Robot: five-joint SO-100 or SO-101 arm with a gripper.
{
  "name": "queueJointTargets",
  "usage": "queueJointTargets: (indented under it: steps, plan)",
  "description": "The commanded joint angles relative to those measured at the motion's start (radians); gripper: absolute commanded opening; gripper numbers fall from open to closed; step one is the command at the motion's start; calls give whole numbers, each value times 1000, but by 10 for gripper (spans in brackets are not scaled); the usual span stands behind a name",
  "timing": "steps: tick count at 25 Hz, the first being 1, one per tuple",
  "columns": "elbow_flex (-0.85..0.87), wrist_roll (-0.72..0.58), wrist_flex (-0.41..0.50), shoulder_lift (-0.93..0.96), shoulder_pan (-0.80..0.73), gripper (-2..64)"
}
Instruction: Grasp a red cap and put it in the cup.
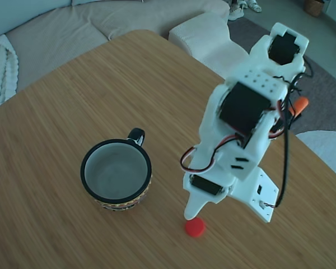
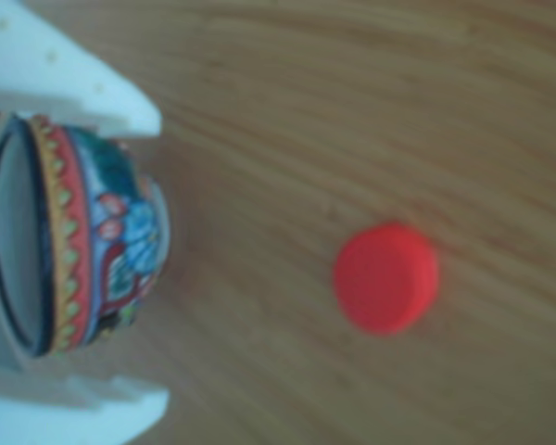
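Red cap lies loose on the wooden table, low in the fixed view, right of centre; nothing grips it. Gripper hangs just above and beside it, one white fingertip pointing down at the cap's upper left edge. Touching or not cannot be told from this angle.

Other view: cap sits right of centre on bare wood, ahead of two white fingers at the frame's left edge. The fingers stand spread wide, nothing between them but table; the cup shows behind the gap, blurred.

Cup stands upright at the fixed view's lower left, handle toward the top, pale inside empty, near the cap but apart.

Progress, as judged: early. Approach is under way; grasp, lift, carry and drop into the cup are all left.
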Motion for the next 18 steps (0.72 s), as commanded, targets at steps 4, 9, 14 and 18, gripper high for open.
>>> queueJointTargets:
  steps: [4, 9, 14, 18]
  plan:
    - [61, 0, -89, -32, 5, 328]
    - [110, 6, -146, -37, 5, 328]
    - [195, -2, -210, -38, -8, 328]
    - [215, 6, -227, -40, -23, 328]
